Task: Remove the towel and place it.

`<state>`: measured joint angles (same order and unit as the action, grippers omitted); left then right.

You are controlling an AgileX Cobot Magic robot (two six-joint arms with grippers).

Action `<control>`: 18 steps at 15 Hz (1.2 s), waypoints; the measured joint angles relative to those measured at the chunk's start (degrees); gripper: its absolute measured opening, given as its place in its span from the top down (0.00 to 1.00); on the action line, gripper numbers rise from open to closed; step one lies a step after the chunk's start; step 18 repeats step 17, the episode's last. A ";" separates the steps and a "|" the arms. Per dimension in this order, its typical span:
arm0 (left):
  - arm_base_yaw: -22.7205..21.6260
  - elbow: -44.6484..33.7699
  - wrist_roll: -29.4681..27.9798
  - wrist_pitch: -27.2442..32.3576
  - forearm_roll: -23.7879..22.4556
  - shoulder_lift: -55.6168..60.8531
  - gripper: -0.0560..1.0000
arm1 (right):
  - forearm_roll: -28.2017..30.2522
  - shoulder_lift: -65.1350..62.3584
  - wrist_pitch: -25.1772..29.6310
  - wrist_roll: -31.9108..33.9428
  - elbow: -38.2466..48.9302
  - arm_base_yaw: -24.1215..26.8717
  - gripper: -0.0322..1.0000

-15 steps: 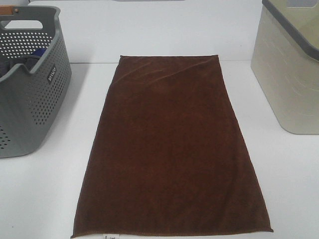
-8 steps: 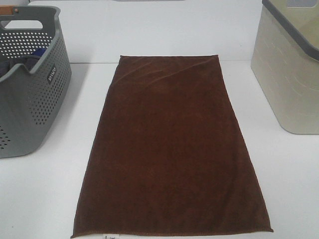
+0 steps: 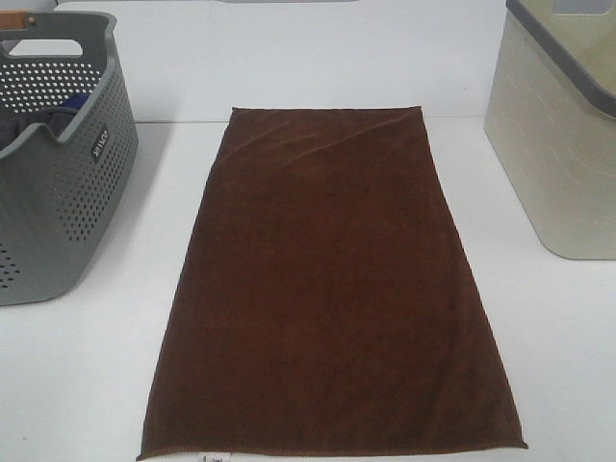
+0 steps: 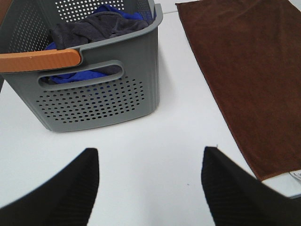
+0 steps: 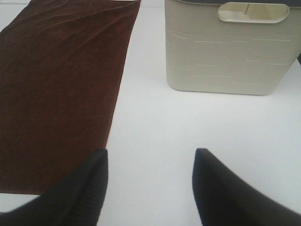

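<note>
The dark brown towel (image 3: pixel 327 279) lies flat and spread out on the white table, between the two baskets, with its small white tag (image 3: pixel 214 459) at the near hem. It also shows in the left wrist view (image 4: pixel 244 80) and the right wrist view (image 5: pixel 56 89). My left gripper (image 4: pixel 150 181) is open and empty, above bare table near the grey basket (image 4: pixel 94 101). My right gripper (image 5: pixel 149 183) is open and empty, above bare table beside the towel's edge. Neither gripper shows in the high view.
The grey perforated basket (image 3: pixel 58 202) with an orange handle (image 4: pixel 40 60) stands at the left and holds blue and dark grey fabric (image 4: pixel 94 26). A beige basket (image 3: pixel 568 144) stands at the right, also in the right wrist view (image 5: pixel 225 52).
</note>
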<state>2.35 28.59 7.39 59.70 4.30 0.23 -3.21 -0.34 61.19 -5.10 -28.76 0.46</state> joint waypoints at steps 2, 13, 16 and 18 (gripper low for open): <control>0.00 0.00 0.00 0.00 0.00 0.00 0.37 | 0.00 0.00 0.00 0.00 0.00 0.00 0.46; 0.00 0.00 0.00 0.00 0.00 0.00 0.37 | 0.00 0.00 0.00 0.00 0.00 0.00 0.46; 0.00 0.00 0.00 0.00 0.00 0.00 0.37 | 0.00 0.00 0.00 0.00 0.00 0.00 0.46; 0.00 0.00 0.00 0.00 0.00 0.00 0.37 | 0.00 0.00 0.00 0.00 0.00 0.00 0.46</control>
